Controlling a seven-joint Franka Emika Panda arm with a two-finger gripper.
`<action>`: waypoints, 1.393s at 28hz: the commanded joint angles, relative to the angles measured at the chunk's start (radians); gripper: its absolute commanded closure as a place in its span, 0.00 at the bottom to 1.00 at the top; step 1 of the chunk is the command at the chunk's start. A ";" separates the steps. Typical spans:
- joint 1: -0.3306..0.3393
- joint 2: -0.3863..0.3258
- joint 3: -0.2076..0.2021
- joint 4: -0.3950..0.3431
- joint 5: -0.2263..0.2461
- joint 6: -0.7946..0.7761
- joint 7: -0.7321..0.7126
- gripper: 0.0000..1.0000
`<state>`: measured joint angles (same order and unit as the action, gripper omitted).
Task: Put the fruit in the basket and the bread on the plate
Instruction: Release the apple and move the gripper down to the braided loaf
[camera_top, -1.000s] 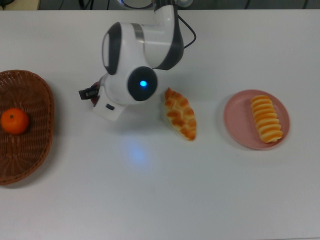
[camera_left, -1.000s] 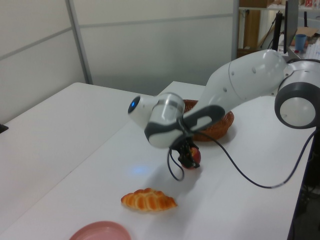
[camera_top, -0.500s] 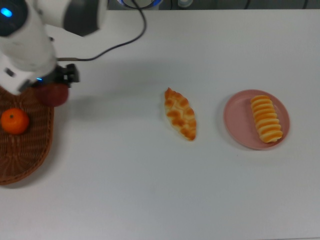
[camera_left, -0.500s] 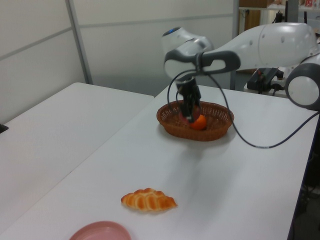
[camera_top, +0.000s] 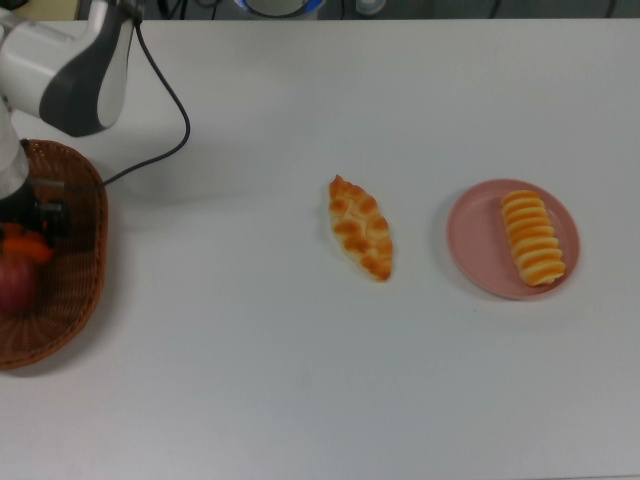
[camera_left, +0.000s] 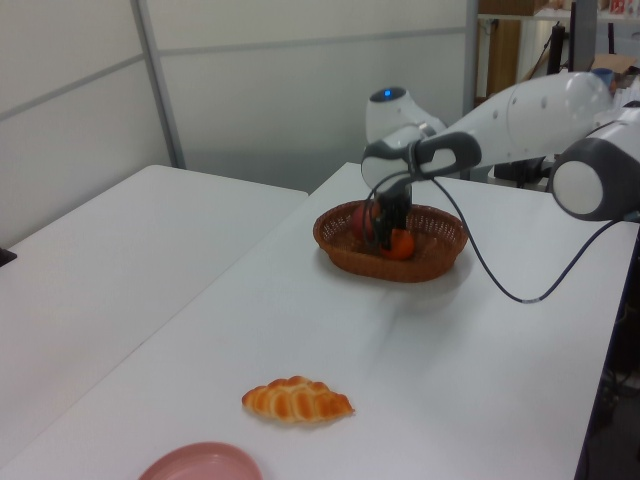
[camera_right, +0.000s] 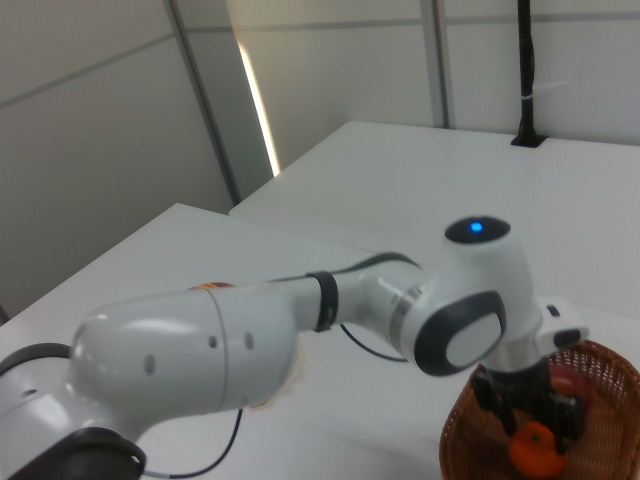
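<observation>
Wicker basket (camera_top: 75, 290) holding apple (camera_top: 14, 285) and mandarin (camera_top: 22, 246), pink plate (camera_top: 475, 255) holding ribbed loaf (camera_top: 532, 238)

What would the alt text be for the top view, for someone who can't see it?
A white robot arm reaches over a woven brown wicker basket at the top view's left edge, which holds a dark red apple and an orange mandarin. A braided golden loaf lies mid-table; a ribbed loaf sits on a pink plate.

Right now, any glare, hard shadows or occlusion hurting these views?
Top view: even light, only a soft shadow beside the braided loaf, and the basket is cut off at the top view's left edge. Left view: the plate is cropped at the bottom. Right view: the arm crosses the frame and hides part of the table.
</observation>
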<state>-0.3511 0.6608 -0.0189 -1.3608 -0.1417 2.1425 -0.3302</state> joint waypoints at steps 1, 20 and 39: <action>0.027 -0.013 -0.016 -0.026 -0.021 0.013 0.028 0.00; 0.081 -0.165 0.002 -0.021 0.152 -0.139 0.030 0.00; 0.576 -0.167 0.000 -0.069 0.106 -0.357 0.195 0.00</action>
<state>0.1525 0.4941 0.0014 -1.3858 -0.0120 1.7955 -0.1726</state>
